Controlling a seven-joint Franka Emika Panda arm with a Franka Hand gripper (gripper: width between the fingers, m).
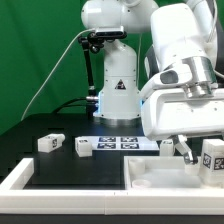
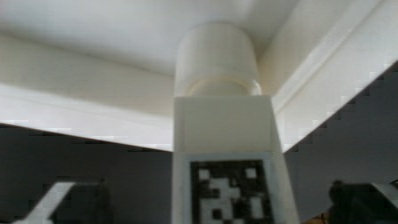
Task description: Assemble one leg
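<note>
A white leg [image 2: 228, 120] with a black-and-white tag stands with its round end in a corner of the large white panel [image 2: 89, 95]. My gripper [image 2: 214, 205] is open around it. Its dark fingers [image 2: 63, 205] sit on either side of the leg with gaps showing. In the exterior view the gripper [image 1: 200, 155] hangs over the near right corner of the panel [image 1: 150, 190], with this leg [image 1: 212, 157] beside the one finger that shows. Three more legs lie on the dark table: one [image 1: 48, 143], one [image 1: 82, 148] and one [image 1: 168, 147] just behind the panel.
The marker board [image 1: 120, 142] lies at the back of the table in front of the robot base [image 1: 115, 95]. A white rim [image 1: 20, 180] runs along the front at the exterior view's left. A green backdrop stands behind.
</note>
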